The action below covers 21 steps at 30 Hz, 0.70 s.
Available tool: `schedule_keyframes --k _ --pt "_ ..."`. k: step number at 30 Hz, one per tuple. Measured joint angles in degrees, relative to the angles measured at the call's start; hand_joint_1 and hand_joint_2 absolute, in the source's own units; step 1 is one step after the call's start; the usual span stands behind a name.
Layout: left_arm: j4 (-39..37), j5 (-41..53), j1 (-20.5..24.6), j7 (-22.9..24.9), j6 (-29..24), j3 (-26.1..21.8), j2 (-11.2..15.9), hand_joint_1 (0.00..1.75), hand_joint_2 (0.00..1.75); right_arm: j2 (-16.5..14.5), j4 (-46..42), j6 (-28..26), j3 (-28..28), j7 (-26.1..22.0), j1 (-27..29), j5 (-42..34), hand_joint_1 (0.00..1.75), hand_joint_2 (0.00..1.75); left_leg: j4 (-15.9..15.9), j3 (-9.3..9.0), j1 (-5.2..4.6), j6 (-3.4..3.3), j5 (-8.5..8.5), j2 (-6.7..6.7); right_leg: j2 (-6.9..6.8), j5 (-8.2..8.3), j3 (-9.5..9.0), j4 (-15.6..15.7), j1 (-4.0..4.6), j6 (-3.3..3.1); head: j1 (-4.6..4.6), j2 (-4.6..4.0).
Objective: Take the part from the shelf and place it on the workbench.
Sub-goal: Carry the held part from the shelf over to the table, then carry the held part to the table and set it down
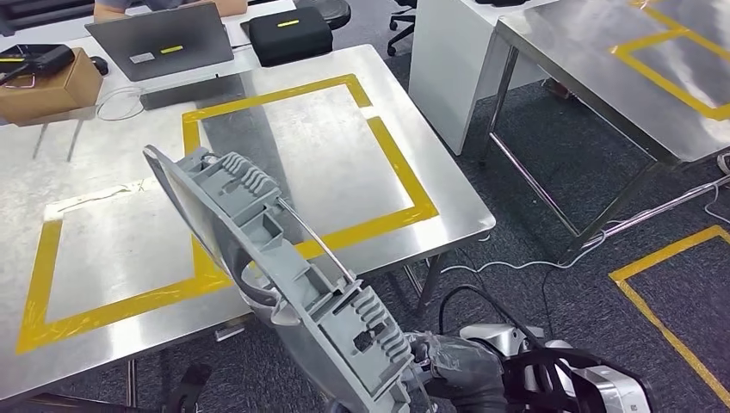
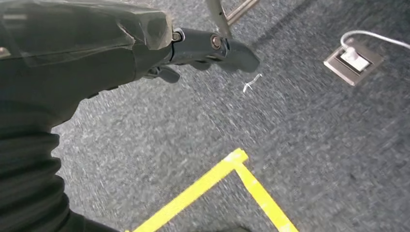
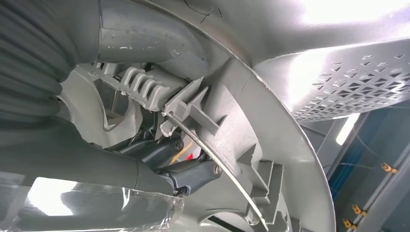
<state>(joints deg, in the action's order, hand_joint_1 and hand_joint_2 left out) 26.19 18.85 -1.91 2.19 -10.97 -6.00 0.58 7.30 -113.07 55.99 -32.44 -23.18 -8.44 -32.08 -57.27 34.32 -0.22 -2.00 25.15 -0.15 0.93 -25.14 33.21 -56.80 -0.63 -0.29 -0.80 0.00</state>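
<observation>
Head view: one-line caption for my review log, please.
Right hand holds the grey part tilted above the steel workbench with yellow tape outlines.

Grey ribbed part (image 1: 284,275), tilted, above workbench (image 1: 344,155) edge

grey part (image 1: 284,284), steel workbench (image 1: 112,172), yellow tape outlines (image 1: 400,155), speckled blue-grey carpet (image 2: 300,145)

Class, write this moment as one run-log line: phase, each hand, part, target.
phase: carrying | right hand: grips grey part | left hand: holds nothing, above carpet | part: tilted, above workbench edge | target: yellow-taped area, part not yet placed
</observation>
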Motion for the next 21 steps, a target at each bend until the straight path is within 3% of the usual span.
schedule_keyframes --k 2,4,7,8,9,10,11,13,14,18,19,21 --pt "0.0 -0.3 -0.1 -0.2 0.2 -0.2 0.1 0.0 1.75 -0.1 0.2 -0.5 0.0 0.9 0.0 -0.3 1.75 1.75 0.9 -0.58 -0.05 -0.64 -0.4 -0.01 -0.06 -0.16 0.0 0.1 0.09 0.6 -0.01 0.01" --pt "-0.1 -0.5 -0.1 -0.5 0.3 -0.5 0.1 0.0 1.75 0.0 0.5 -1.2 -0.1 1.9 -0.2 -0.3 1.75 1.75 2.1 -1.7 0.25 -1.02 -1.01 -0.02 -0.22 -1.12 0.83 -1.7 0.21 0.86 0.09 0.01" --pt "-0.3 -0.7 0.0 -0.8 0.4 -0.7 -0.1 0.0 1.75 0.0 1.1 -2.0 -0.1 2.9 -0.6 0.1 1.75 1.75 2.6 -2.22 0.3 -1.25 -1.14 -0.01 -0.32 -4.7 6.05 -11.5 -0.13 0.73 0.18 0.0" --pt "-0.4 -0.7 0.0 -0.8 0.4 -0.7 -0.2 0.0 1.75 0.1 1.4 -2.2 -0.1 3.2 -0.6 0.4 1.75 1.75 2.6 -2.24 0.28 -1.25 -1.05 -0.02 -0.33 -5.35 7.65 -14.2 -0.28 0.94 0.17 0.0" --pt "-0.5 -0.8 0.0 -0.9 0.5 -0.8 -0.2 0.0 1.75 0.1 1.7 -2.6 -0.1 3.6 -0.5 0.9 1.75 1.75 2.6 -2.28 0.29 -1.19 -0.93 -0.08 -0.35 -5.19 8.3 -15.0 -0.43 1.39 0.17 0.0" --pt "-0.7 -0.9 0.0 -1.0 0.5 -0.8 -0.3 0.0 1.75 0.2 1.9 -3.3 0.0 4.0 -0.5 1.7 1.75 1.75 2.4 -2.35 0.32 -1.05 -0.76 -0.15 -0.4 -4.19 7.74 -13.4 -0.6 2.03 0.17 0.0" --pt "-0.8 -1.0 0.0 -1.2 0.6 -0.8 -0.3 0.0 1.75 0.2 2.0 -4.3 0.1 4.5 -0.5 3.0 1.75 1.75 2.2 -2.42 0.37 -0.84 -0.5 -0.23 -0.48 -2.62 6.1 -9.8 -0.77 2.7 0.18 0.0" --pt "-1.0 -1.3 0.0 -1.7 0.6 -1.0 -0.4 0.0 1.75 0.2 2.0 -7.1 0.5 4.9 -0.4 6.5 1.75 1.75 1.2 -2.32 0.29 -0.16 0.28 -0.37 -0.66 -0.19 2.62 -2.8 -0.9 3.09 0.14 0.0" --pt "-1.2 -1.4 -0.1 -1.9 0.6 -1.1 -0.4 0.0 1.75 0.2 2.0 -8.8 0.9 4.8 -0.3 8.6 1.75 1.75 0.7 -2.19 0.22 0.16 0.62 -0.41 -0.7 0.26 1.67 -1.1 -0.82 2.81 0.12 0.0" --pt "-1.8 -1.7 -0.4 -2.7 0.3 -1.5 -0.6 0.0 1.75 0.2 1.7 -14.6 2.8 3.8 -0.1 14.7 1.75 1.75 -0.3 -1.7 0.48 1.07 1.62 -0.38 -0.64 0.28 1.29 -0.7 -0.77 1.31 0.03 0.0" --pt "-1.9 -1.7 -0.4 -2.8 0.2 -1.6 -0.7 0.0 1.75 0.1 1.5 -15.7 3.3 3.5 -0.1 16.1 1.75 1.75 -1.8 -1.01 0.62 1.36 2.63 -0.33 -0.64 0.26 1.2 -0.6 -0.92 1.03 -0.04 0.0" --pt "-2.2 -1.9 -0.5 -2.9 0.0 -1.7 -0.8 0.0 1.75 0.2 0.8 -17.8 4.2 2.7 0.0 19.5 1.75 1.75 -8.4 2.07 0.85 1.93 6.11 -0.21 -0.65 0.14 1.05 -0.6 -0.98 0.66 -0.17 0.0"
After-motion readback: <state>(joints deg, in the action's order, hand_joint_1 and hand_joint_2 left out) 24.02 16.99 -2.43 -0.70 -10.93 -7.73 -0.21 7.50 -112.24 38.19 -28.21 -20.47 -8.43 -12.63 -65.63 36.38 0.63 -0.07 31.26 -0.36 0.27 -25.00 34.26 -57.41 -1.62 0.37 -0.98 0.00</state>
